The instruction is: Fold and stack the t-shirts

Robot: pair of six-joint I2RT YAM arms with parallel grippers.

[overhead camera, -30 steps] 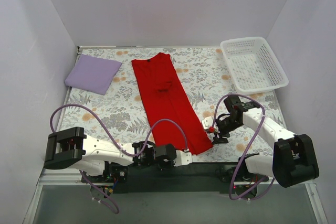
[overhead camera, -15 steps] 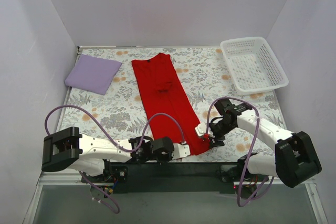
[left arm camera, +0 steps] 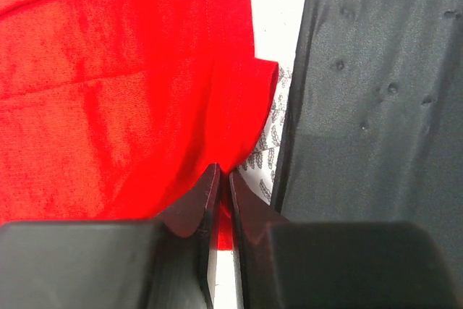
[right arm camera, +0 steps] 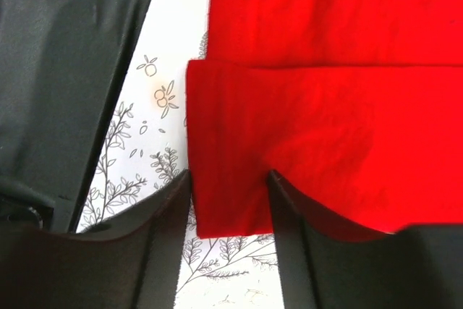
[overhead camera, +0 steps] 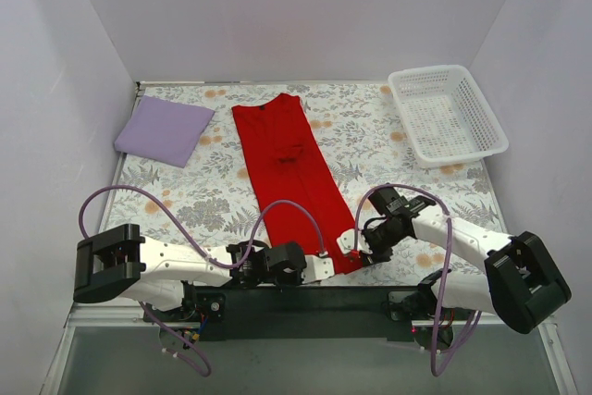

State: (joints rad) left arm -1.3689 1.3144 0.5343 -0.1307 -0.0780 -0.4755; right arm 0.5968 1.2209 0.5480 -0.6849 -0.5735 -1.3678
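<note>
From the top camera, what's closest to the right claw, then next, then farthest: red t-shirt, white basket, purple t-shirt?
1. red t-shirt: its near corner sits right at the right claw.
2. white basket: back right corner.
3. purple t-shirt: folded, back left corner, farthest.

red t-shirt (overhead camera: 287, 168): matt knit cloth; lilac t-shirt (overhead camera: 164, 131): smooth matt cloth; basket (overhead camera: 430, 71): smooth white plastic

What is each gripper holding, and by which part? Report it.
Left gripper pinches the red t-shirt at its near hem. Right gripper straddles the hem's corner, jaws open, holding nothing yet.
</note>
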